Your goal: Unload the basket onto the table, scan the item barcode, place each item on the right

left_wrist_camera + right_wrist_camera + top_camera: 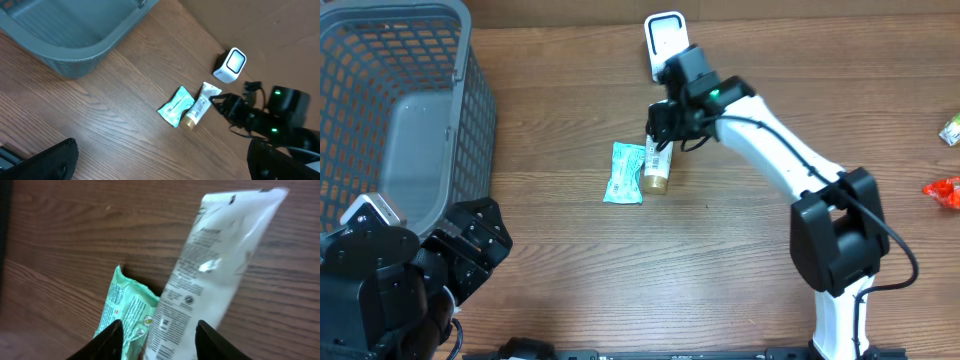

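A white tube (pixel 657 167) with a gold cap lies on the wooden table, and a mint-green packet (pixel 624 173) touches its left side. The white scanner (pixel 665 40) stands at the back edge. My right gripper (pixel 660 125) hovers over the tube's upper end. In the right wrist view its open jaws straddle the tube (pixel 210 270); one finger (pixel 107 342) is over the green packet (pixel 125 310) and the other finger (pixel 212 340) is at the tube's right edge. Printed text and a barcode face up on the tube. My left gripper (pixel 162 160) stands wide open over bare wood at the front left.
A grey mesh basket (pixel 360 60) fills the back left corner. A red packet (pixel 945 190) and a small green-white item (pixel 950 130) lie at the right edge. The right arm's base (pixel 835 250) stands at the front right.
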`<action>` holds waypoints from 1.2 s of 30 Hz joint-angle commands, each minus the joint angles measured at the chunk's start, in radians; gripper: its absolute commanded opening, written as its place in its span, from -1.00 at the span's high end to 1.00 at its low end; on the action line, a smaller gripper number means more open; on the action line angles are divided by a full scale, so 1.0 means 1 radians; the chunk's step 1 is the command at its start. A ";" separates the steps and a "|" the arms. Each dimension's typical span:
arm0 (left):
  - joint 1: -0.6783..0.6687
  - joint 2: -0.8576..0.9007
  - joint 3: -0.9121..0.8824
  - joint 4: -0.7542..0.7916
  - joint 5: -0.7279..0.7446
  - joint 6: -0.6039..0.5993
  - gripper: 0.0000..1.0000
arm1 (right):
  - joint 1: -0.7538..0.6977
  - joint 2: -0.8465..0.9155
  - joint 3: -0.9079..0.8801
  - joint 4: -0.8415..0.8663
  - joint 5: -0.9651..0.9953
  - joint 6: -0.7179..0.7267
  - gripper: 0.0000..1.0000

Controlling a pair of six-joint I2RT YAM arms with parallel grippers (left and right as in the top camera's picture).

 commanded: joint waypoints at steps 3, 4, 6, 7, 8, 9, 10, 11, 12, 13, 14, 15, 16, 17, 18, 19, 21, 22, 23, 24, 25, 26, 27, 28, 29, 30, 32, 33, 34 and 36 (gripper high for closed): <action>0.008 0.002 0.005 0.001 0.000 0.015 -0.99 | 0.060 0.042 -0.044 0.031 0.175 0.058 0.10; 0.008 0.002 0.005 0.001 0.000 0.015 -0.99 | 0.068 0.060 -0.046 0.040 0.206 0.065 0.14; 0.008 0.002 0.005 0.001 0.000 0.015 -1.00 | 0.068 0.093 -0.046 0.034 0.265 0.104 0.21; 0.008 0.002 0.005 0.001 0.000 0.015 -1.00 | 0.068 0.106 -0.047 0.027 0.287 0.106 0.27; 0.008 0.002 0.005 0.001 0.000 0.015 -0.99 | 0.066 0.117 -0.047 0.016 0.314 0.114 0.28; 0.008 0.002 0.005 0.001 0.000 0.015 -0.99 | 0.059 0.124 -0.046 0.000 0.350 0.137 0.28; 0.008 0.002 0.005 0.001 0.000 0.015 -1.00 | 0.053 0.126 -0.047 -0.014 0.379 0.155 0.25; 0.008 0.002 0.005 0.001 0.000 0.015 -0.99 | 0.045 0.126 -0.046 -0.032 0.405 0.164 0.18; 0.008 0.002 0.005 0.002 0.000 0.015 -0.99 | 0.037 0.126 -0.045 -0.044 0.421 0.162 0.16; 0.008 0.002 0.005 0.001 0.000 0.015 -0.99 | 0.026 0.124 -0.041 -0.064 0.443 0.162 0.15; 0.008 0.002 0.005 0.001 0.000 0.015 -1.00 | 0.016 0.124 -0.037 -0.085 0.464 0.162 0.13; 0.008 0.002 0.005 0.001 0.000 0.015 -0.99 | 0.003 0.124 -0.030 -0.110 0.489 0.161 0.08; 0.008 0.002 0.005 0.001 0.000 0.015 -0.99 | -0.007 0.124 -0.026 -0.130 0.508 0.161 0.02; 0.008 0.002 0.005 0.001 0.000 0.015 -0.99 | -0.018 0.124 -0.023 -0.146 0.516 0.149 -0.06; 0.008 0.002 0.005 0.001 0.000 0.015 -0.99 | -0.028 0.124 -0.020 -0.160 0.516 0.141 -0.12; 0.008 0.002 0.005 0.001 0.000 0.015 -0.99 | -0.040 0.124 -0.014 -0.177 0.515 0.127 -0.17; 0.008 0.002 0.005 0.001 0.000 0.015 -0.99 | -0.060 0.124 -0.001 -0.214 0.515 0.120 -0.19; 0.008 0.002 0.005 0.001 0.000 0.015 -0.99 | -0.065 0.124 0.010 -0.233 0.513 0.120 -0.20; 0.008 0.002 0.005 0.001 0.000 0.015 -0.99 | -0.069 0.124 0.025 -0.254 0.514 0.120 -0.21; 0.008 0.002 0.005 0.001 0.000 0.015 -0.99 | -0.071 0.124 0.039 -0.272 0.514 0.120 -0.21; 0.008 0.002 0.005 0.001 0.000 0.015 -0.99 | -0.072 0.122 0.057 -0.290 0.512 0.119 -0.21; 0.008 0.002 0.005 0.001 0.000 0.015 -0.99 | -0.071 0.122 0.076 -0.304 0.497 0.096 -0.21; 0.008 0.002 0.005 0.001 0.000 0.015 -1.00 | -0.071 0.119 0.091 -0.314 0.480 0.069 -0.21; 0.008 0.002 0.005 0.001 0.000 0.015 -0.99 | -0.071 0.118 0.109 -0.324 0.461 0.039 -0.22; 0.008 0.002 0.005 0.001 0.000 0.015 -0.99 | -0.071 0.116 0.124 -0.331 0.449 0.016 -0.24; 0.008 0.002 0.005 0.001 0.000 0.015 -0.99 | -0.071 0.115 0.138 -0.338 0.447 0.002 -0.28; 0.008 0.002 0.005 0.001 0.000 0.015 -1.00 | -0.071 0.115 0.153 -0.340 0.449 -0.026 -0.31; 0.008 0.002 0.005 0.001 0.000 0.015 -1.00 | -0.071 0.115 0.154 -0.336 0.450 -0.035 -0.33; 0.008 0.002 0.005 0.001 0.000 0.015 -1.00 | -0.073 0.115 0.154 -0.332 0.460 -0.035 -0.34; 0.008 0.002 0.005 0.001 0.000 0.015 -0.99 | -0.077 0.115 0.154 -0.329 0.479 -0.035 -0.33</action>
